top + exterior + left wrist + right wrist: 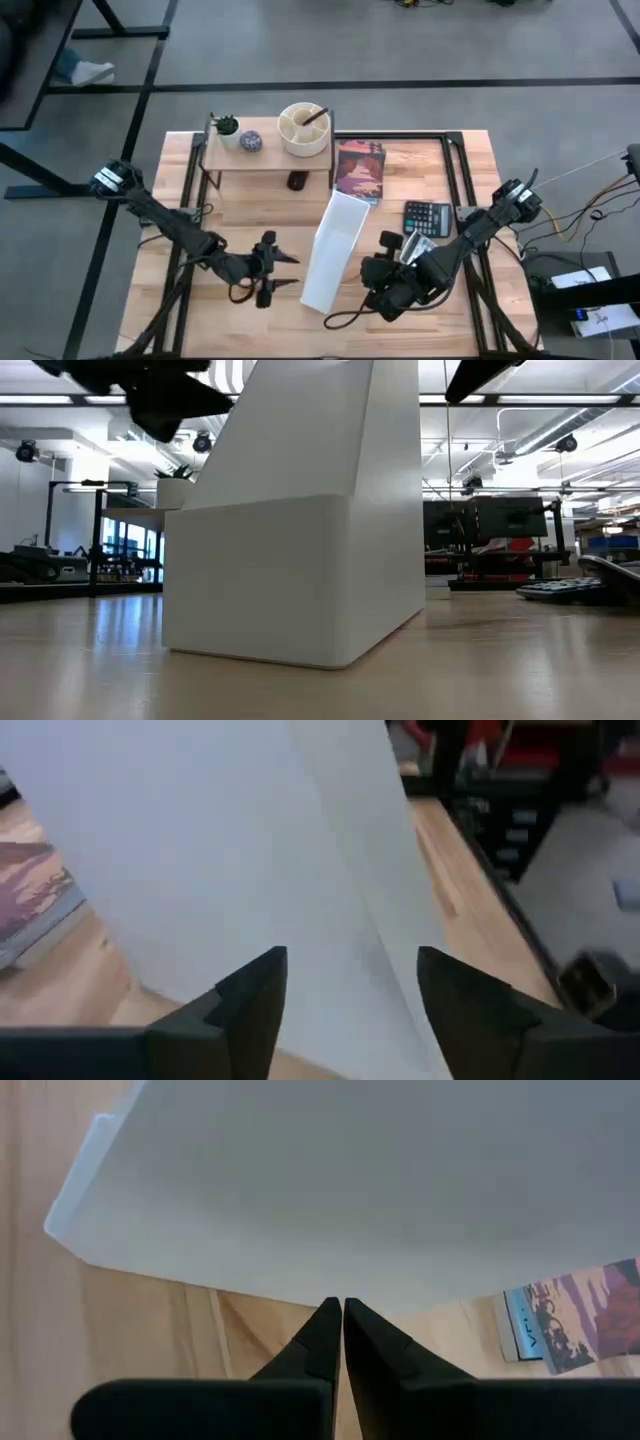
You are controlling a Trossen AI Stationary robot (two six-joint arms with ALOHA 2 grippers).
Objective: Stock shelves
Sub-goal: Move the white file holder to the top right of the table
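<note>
small light-wood riser shelf on black legs [262, 160] upper left of high view, already crowded. white angled file holder [335, 250] centre: likely light, stiff, slick; grip thin wall. left gripper [285, 271] spread beside it; right gripper [369, 282] pressed together, empty.

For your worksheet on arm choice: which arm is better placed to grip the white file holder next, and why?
Probably the left. Its gripper is open beside the file holder, and its wrist view shows the wall between the jaws. The right gripper is shut on the other side.
</note>
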